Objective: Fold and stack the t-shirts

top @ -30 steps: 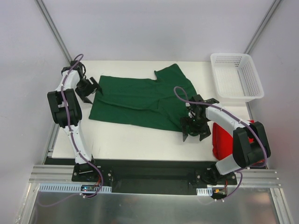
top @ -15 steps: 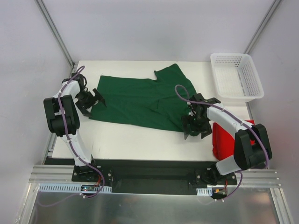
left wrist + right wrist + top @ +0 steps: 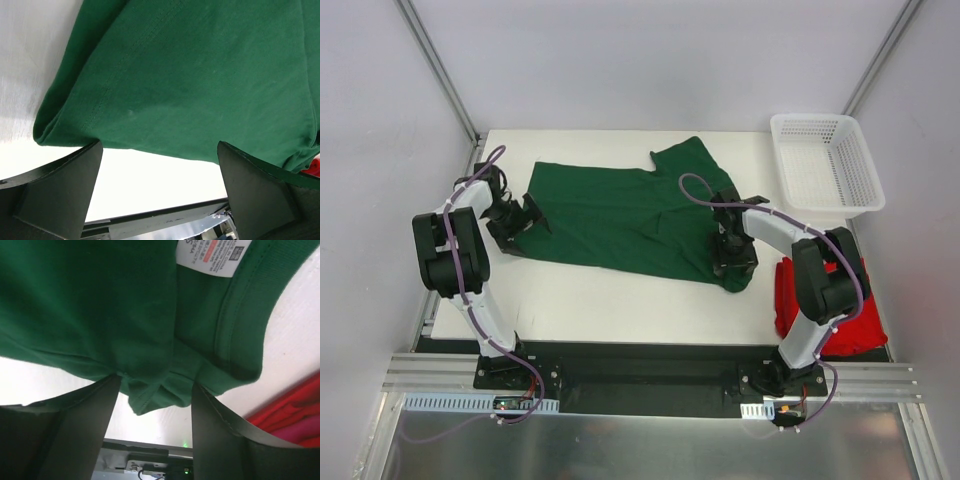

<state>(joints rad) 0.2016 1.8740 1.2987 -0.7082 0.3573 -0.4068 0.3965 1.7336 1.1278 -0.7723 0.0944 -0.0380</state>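
1. A green t-shirt lies spread flat on a white table, reaching from one gripper across to the other.
2. The left gripper sits at the shirt's left near corner. Its fingers are spread wide, with the stitched hem lying between them and nothing gripped.
3. The right gripper sits at the shirt's right near edge. Its fingers are set close on a bunched fold of cloth just below the collar and its white label.
4. The shirt looks light, soft and limp, so it will likely sag and crease wherever it is not held. The hem corner and the shoulder seam beside the collar seem the surest places to take hold.
5. A white basket stands beyond the right gripper and to its right; nothing shows inside it.
6. A red t-shirt lies folded just to the right of the right gripper, outside the basket.
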